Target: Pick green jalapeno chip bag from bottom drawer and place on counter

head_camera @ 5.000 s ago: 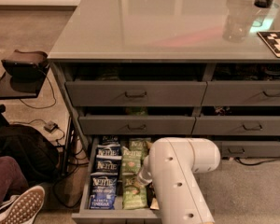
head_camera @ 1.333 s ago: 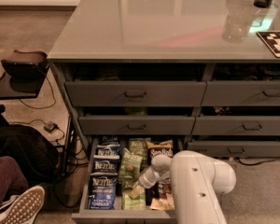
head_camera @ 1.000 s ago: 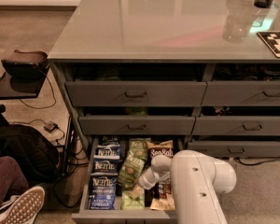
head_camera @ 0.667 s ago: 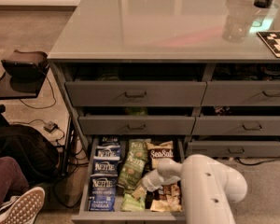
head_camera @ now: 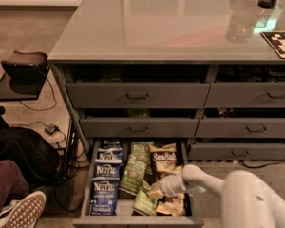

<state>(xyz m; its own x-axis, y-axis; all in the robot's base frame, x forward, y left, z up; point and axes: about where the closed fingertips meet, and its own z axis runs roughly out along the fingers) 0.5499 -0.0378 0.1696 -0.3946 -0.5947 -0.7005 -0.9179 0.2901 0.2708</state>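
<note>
Risk of a wrong grab: the gripper (head_camera: 160,190) sits low in the bottom drawer (head_camera: 133,220), open or closed I cannot tell, between a green jalapeno chip bag (head_camera: 132,169) and tan Sea Salt bags (head_camera: 163,157). Farther up, the counter (head_camera: 171,23) waits.

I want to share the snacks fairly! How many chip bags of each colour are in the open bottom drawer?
Dark blue Kettle chip bags: 4
Glossy olive-green chip bags: 3
Tan-and-brown Sea Salt chip bags: 2
Total: 9 showing; overlaps may hide more.
The white arm's pincer sits low in the long grey bottom drawer, among the bags on its right side.
</note>
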